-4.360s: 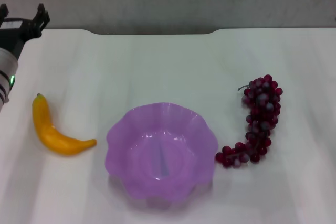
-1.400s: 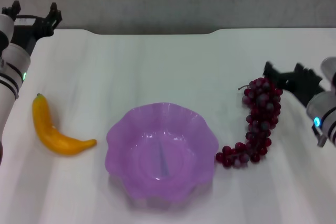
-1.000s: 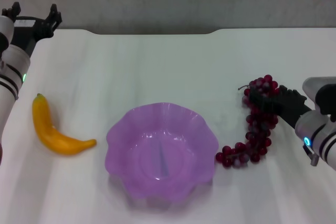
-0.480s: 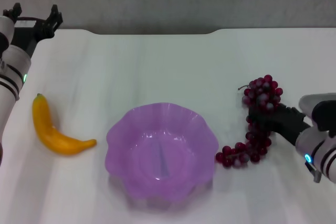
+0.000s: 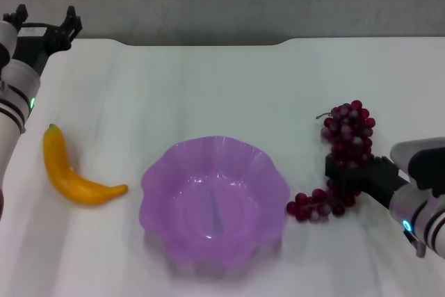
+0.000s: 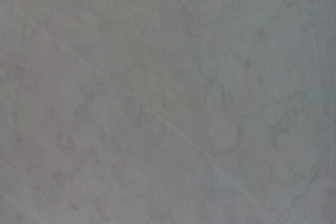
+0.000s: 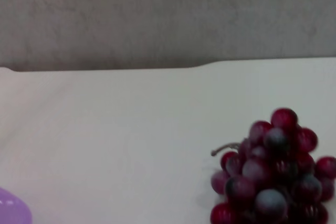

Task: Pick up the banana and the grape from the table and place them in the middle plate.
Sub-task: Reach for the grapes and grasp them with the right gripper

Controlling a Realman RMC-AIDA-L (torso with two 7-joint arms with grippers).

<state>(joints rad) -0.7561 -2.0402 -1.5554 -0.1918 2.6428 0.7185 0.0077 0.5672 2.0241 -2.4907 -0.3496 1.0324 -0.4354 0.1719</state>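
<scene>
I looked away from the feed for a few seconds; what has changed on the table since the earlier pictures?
The right end effector came in from the right side and worked down along the grape to its middle; whether it grips yet is unclear. The left end effector shifted slightly at the far left corner. The banana, the middle plate and the grape itself lie where they were.
</scene>
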